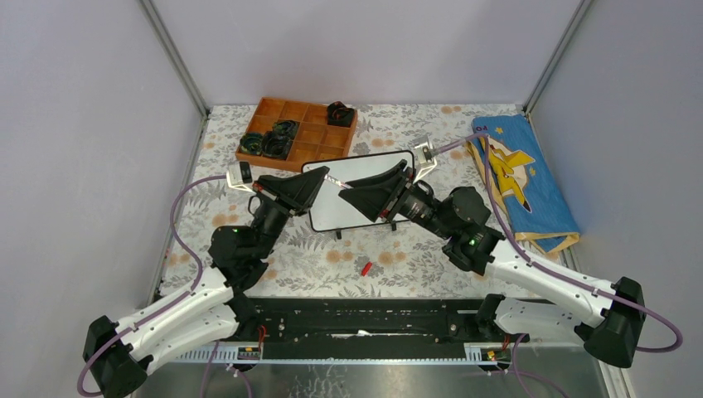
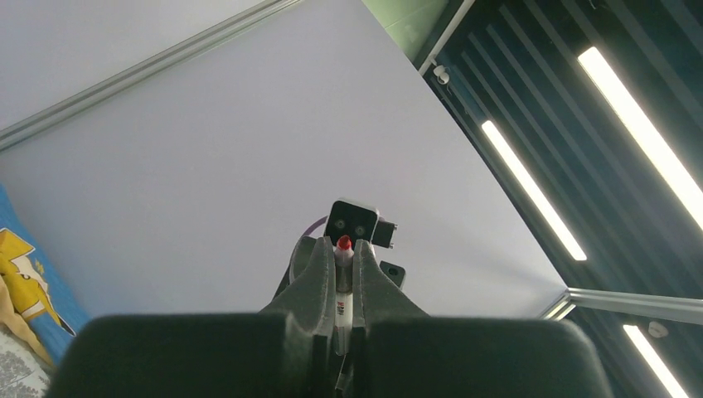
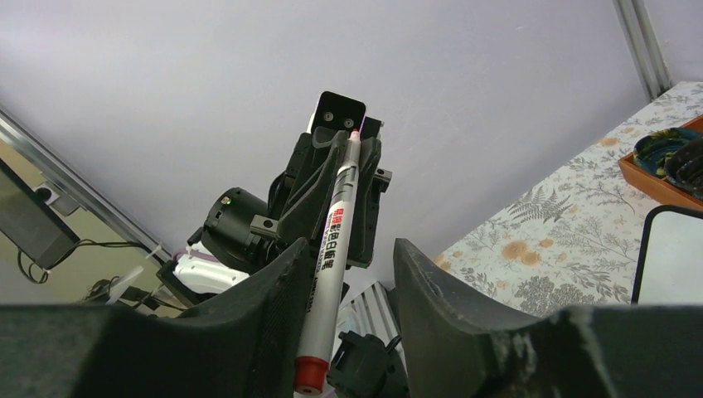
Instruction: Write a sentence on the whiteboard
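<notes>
The whiteboard lies on the floral table in the middle; its bare corner also shows in the right wrist view. No red sentence shows on the parts of the board I can see; both grippers cover much of it. My left gripper is shut on a white marker and holds it above the board. The marker's red end reaches between the fingers of my right gripper. That gripper is open, and the marker rests against its left finger. The two grippers face each other tip to tip.
An orange compartment tray with black items stands at the back left of the board. A blue printed cloth lies at the right. A small red cap lies on the table in front of the board. Grey walls enclose the table.
</notes>
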### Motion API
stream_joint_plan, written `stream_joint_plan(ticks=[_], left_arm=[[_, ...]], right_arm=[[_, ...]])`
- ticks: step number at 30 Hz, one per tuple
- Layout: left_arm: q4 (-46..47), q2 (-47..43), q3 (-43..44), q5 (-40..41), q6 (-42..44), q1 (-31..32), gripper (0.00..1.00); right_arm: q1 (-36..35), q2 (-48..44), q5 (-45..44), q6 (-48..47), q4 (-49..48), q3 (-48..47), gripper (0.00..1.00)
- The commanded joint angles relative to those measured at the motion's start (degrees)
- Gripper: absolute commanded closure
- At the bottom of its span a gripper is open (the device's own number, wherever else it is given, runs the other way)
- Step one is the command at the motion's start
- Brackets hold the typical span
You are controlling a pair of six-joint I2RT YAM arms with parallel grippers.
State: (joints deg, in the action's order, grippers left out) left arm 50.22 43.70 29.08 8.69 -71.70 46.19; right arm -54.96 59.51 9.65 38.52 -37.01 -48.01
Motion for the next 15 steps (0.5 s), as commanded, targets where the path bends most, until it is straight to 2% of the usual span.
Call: stream_joint_plan(ticks=[1,4,11,15], left_arm=[[2.7,-0.5,-0.6,1.5,0.8,0.4,1.0],[2.6,-0.3,-0.7,1.6,0.9,0.5,1.0],[2.6,-0.2,-0.8,1.7,0.9,0.7,1.0],[2.3,-0.4,-1.1,1.9,0.9,0.8,1.0]], right_arm=[[-0.7,0.0,-1.3,-0.2,-4.0,-2.9,0.54],[-0.8,0.0,-1.5,-0.2,-4.3,-2.9,0.56],[-0.8,0.3,-2.4,-0.3,-4.6,-3.1,0.52],[-0.8,0.3,-2.5,-0.4,-4.8,-3.2,0.56]])
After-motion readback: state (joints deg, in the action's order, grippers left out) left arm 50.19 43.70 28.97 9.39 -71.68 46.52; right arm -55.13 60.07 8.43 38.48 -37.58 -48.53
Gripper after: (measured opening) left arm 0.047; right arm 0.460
